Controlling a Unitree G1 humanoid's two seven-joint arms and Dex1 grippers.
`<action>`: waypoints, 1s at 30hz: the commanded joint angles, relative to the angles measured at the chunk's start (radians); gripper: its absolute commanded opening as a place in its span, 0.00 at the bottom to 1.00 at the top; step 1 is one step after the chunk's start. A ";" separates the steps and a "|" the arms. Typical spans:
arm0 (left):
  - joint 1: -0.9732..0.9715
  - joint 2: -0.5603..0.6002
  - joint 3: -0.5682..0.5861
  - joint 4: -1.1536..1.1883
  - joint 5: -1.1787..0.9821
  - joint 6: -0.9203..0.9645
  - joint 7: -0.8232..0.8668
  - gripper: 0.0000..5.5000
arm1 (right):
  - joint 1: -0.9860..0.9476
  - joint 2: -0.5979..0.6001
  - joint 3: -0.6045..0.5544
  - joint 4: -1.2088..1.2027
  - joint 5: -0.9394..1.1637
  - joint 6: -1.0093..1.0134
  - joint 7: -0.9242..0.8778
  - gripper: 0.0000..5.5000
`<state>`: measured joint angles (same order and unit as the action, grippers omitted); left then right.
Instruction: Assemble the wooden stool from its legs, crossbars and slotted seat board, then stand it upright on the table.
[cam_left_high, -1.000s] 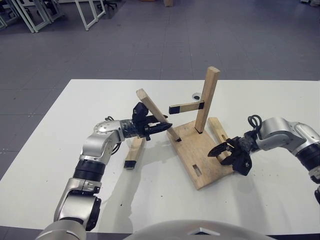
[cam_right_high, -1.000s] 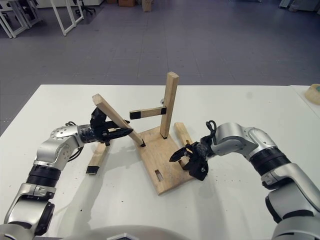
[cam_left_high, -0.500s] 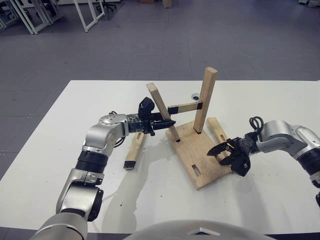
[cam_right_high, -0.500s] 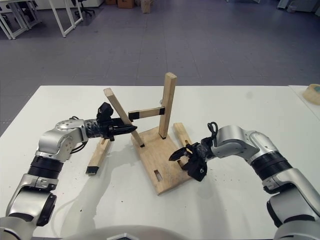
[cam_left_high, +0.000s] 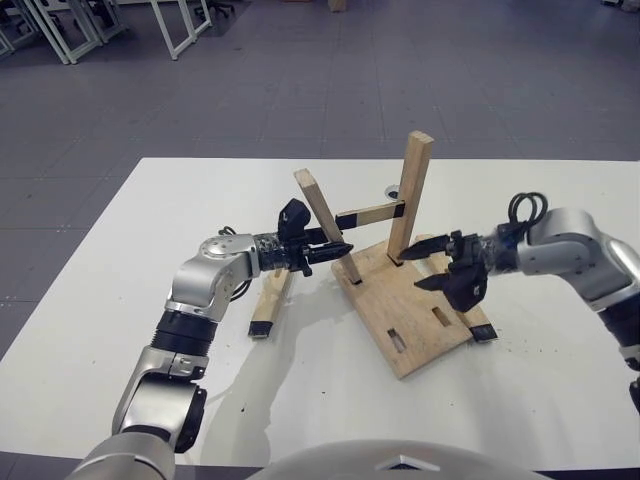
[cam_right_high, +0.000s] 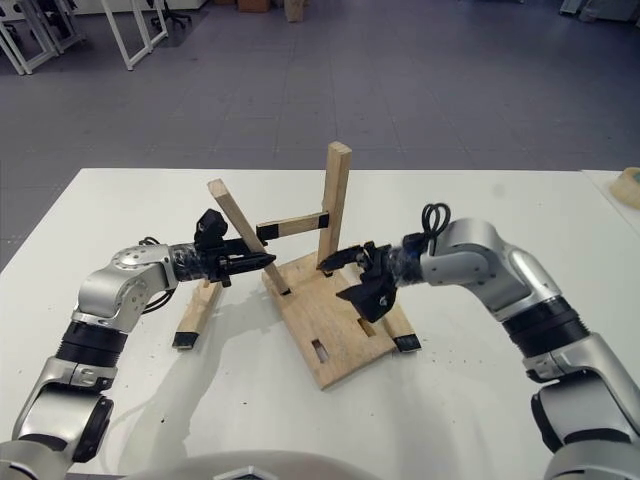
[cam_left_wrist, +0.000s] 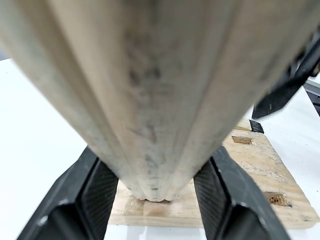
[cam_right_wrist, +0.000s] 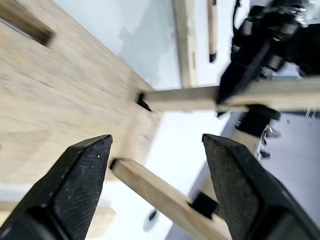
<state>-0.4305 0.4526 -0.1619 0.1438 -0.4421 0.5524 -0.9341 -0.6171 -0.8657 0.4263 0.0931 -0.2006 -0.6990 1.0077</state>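
The slotted seat board (cam_left_high: 400, 318) lies flat on the white table. A tall leg (cam_left_high: 412, 195) stands in its far-right slot, carrying a black-tipped crossbar (cam_left_high: 372, 213) that points left. A second leg (cam_left_high: 326, 226) leans with its foot in the board's far-left slot. My left gripper (cam_left_high: 328, 248) is shut on this leaning leg (cam_left_wrist: 150, 100) at mid-height. My right gripper (cam_left_high: 416, 268) is open just right of the tall leg's base, its fingers (cam_right_wrist: 80, 185) pointing at the tall leg (cam_right_wrist: 160, 192).
One loose leg (cam_left_high: 268, 300) lies on the table left of the board. Another (cam_left_high: 466, 312) lies along the board's right edge, black tip toward me. A round grommet (cam_left_high: 392, 190) sits in the table behind the stool. Bare table lies in front.
My right gripper left the board's right edge and moved up and left to the tall leg's base, uncovering the loose leg. The leaning leg swung more upright a second ago and now holds.
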 joint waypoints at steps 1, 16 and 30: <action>0.080 0.003 -0.050 0.022 0.062 0.038 0.030 0.37 | -0.089 0.114 -0.090 -0.062 0.078 0.312 -0.048 0.56; 0.040 -0.013 -0.069 -0.001 0.071 0.039 0.068 0.37 | -0.132 0.430 0.105 0.284 -0.117 0.584 -0.099 0.46; 0.067 -0.020 -0.153 -0.078 0.190 0.083 0.209 0.37 | -0.162 0.491 -0.242 -0.001 0.096 0.808 -0.348 0.46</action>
<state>-0.4344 0.4061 -0.2591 -0.0104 -0.3462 0.5852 -0.7641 -0.6992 -0.3779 0.2552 0.1539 -0.1282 0.0677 0.7069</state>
